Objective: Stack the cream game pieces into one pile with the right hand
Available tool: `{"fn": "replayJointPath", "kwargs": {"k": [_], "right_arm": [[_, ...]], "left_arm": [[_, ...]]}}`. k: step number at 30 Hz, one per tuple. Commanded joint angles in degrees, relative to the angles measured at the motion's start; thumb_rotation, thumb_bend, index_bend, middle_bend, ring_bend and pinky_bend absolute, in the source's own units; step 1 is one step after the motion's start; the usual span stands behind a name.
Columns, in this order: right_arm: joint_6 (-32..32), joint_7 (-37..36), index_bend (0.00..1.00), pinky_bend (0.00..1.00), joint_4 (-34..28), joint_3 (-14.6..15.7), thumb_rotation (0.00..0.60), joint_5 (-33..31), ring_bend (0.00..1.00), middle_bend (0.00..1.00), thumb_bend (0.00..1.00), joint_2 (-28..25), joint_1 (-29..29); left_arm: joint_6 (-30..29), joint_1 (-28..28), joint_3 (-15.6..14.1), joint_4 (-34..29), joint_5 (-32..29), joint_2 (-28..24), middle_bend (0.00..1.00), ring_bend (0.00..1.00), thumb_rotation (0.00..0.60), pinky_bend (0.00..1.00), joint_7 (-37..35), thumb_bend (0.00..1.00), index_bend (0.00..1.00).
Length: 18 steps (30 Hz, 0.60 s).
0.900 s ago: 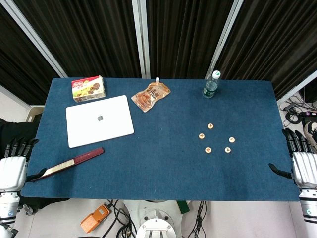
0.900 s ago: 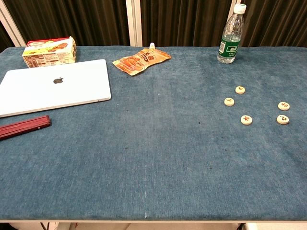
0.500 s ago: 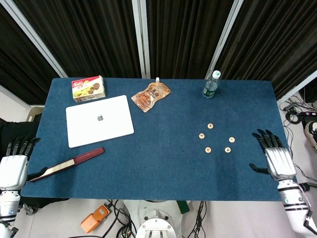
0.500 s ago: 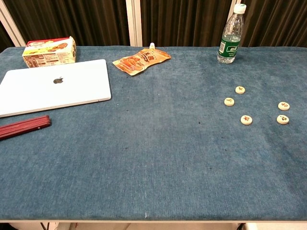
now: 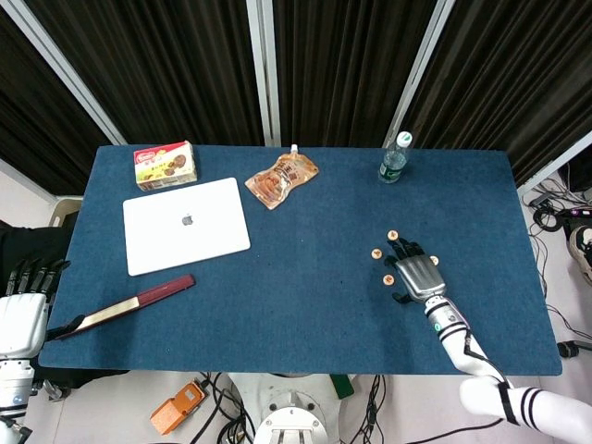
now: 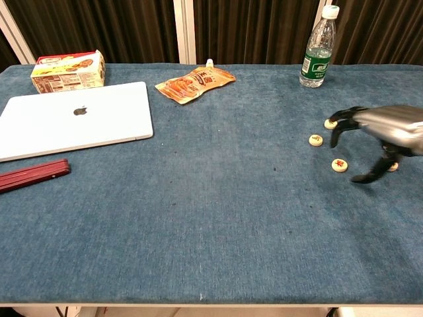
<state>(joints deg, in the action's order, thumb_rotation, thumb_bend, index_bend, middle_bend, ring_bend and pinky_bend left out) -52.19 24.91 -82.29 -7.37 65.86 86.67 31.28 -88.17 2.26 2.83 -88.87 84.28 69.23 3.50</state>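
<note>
Several cream game pieces lie apart on the blue table [image 5: 305, 296] at the right. Four show in the head view: one [image 5: 392, 235] farthest back, one [image 5: 376, 252] to its left, one [image 5: 388, 279] nearest, one just right of my hand. My right hand [image 5: 418, 274] hovers over the cluster with fingers spread, covering one of the two right-hand pieces. In the chest view the right hand [image 6: 383, 132] holds nothing; its fingertips are near the back piece [image 6: 330, 123], and one piece [image 6: 392, 167] peeks out under it. My left hand [image 5: 23, 310] is off the table's left edge, fingers apart.
A white laptop [image 5: 186, 225] lies at the left with a biscuit box [image 5: 164, 165] behind it. A red folded fan [image 5: 129, 303] lies near the front left edge. An orange snack pouch [image 5: 280, 179] and a water bottle [image 5: 393, 159] stand at the back.
My right hand has swung in from beyond the table's right edge to above the pieces. The pieces and the left hand have not moved.
</note>
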Motion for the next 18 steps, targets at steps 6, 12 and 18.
{"fn": "replayJointPath", "kwargs": {"k": [6, 12, 18], "right_arm": [[0.9, -1.6, 0.50, 0.16, 3.8, 0.2, 0.600, 0.1, 0.04, 0.11, 0.39, 3.2, 1.7], [0.4, -2.6, 0.52, 0.16, 4.1, 0.9, 0.600, 0.7, 0.05, 0.11, 0.41, 2.9, 1.6], [0.0, -2.6, 0.52, 0.16, 3.8, 1.4, 0.600, 0.3, 0.05, 0.11, 0.41, 2.2, 1.4]], "left_arm": [[-0.1, -0.2, 0.1, 0.2, -0.3, 0.1, 0.16, 0.09, 0.600, 0.03, -0.1, 0.00, 0.17], [0.1, -0.3, 0.0, 0.4, -0.5, 0.2, 0.16, 0.09, 0.600, 0.03, -0.2, 0.00, 0.17], [0.3, -0.3, 0.1, 0.7, -0.7, 0.4, 0.16, 0.09, 0.600, 0.03, -0.3, 0.00, 0.17]]}}
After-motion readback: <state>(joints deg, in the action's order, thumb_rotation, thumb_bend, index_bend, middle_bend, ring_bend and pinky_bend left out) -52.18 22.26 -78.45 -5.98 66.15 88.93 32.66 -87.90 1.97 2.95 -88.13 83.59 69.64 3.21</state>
